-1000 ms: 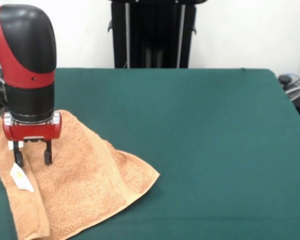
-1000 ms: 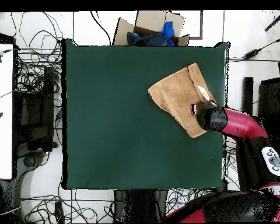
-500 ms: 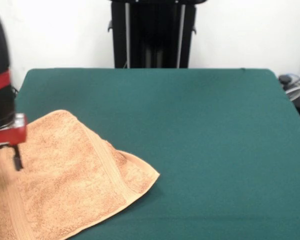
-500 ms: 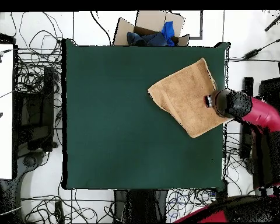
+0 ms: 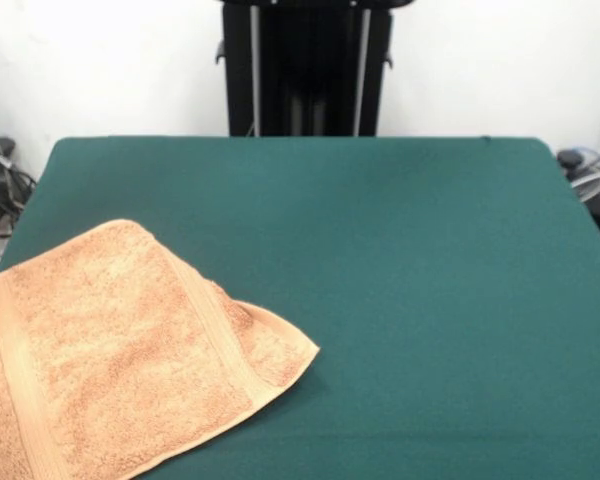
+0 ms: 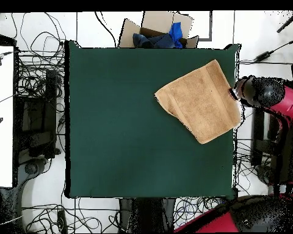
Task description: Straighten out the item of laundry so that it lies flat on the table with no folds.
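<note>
I see no brand, label or readable writing on anything here.

Nearest me in the front view, the towel (image 5: 120,350) lies at the near left corner of the table (image 5: 400,280), running off the left and bottom of the picture. It looks mostly spread out. Two flat woven bands show: one near the left side, one crossing toward the right corner. Along the right side a thin second layer peeks out from under the top edge, so a fold is there.

From overhead, the towel (image 6: 199,100) sits as a tilted rectangle near the table's (image 6: 124,134) right edge, toward the far corner, its right corner reaching that edge. A small doubled strip shows at its left corner.

The pincer (image 6: 235,94) appears only overhead, just off the table's right edge beside the middle of the towel's right side, under the arm's black head (image 6: 263,91). I cannot tell how far open it is, nor whether it touches the cloth.

Beyond the far edge, a cardboard box (image 6: 155,31) holds blue fabric.
</note>
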Controlling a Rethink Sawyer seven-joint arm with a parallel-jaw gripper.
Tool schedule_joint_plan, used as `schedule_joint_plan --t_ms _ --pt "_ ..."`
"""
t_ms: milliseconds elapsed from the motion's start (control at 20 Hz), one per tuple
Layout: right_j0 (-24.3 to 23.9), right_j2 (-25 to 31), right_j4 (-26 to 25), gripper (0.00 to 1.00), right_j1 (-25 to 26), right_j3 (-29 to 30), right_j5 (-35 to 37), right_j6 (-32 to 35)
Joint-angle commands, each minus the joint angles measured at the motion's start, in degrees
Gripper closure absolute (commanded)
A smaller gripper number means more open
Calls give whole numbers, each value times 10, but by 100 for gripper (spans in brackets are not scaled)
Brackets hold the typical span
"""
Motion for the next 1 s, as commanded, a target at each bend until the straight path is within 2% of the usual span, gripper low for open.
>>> schedule_joint_plan --t_ms 50,250,350,500,700,1000 --pt "45 30 -5 0 15 -50 31 -30" --pt "53 8 -5 0 -2 -13 -5 9" --pt "62 -12 -6 0 -22 22 -24 52" --pt "84 -49 9 0 -82 126 -48 161" --pt "126 -97 41 0 -150 215 -30 287" --pt "198 -165 86 0 -199 282 -49 411"
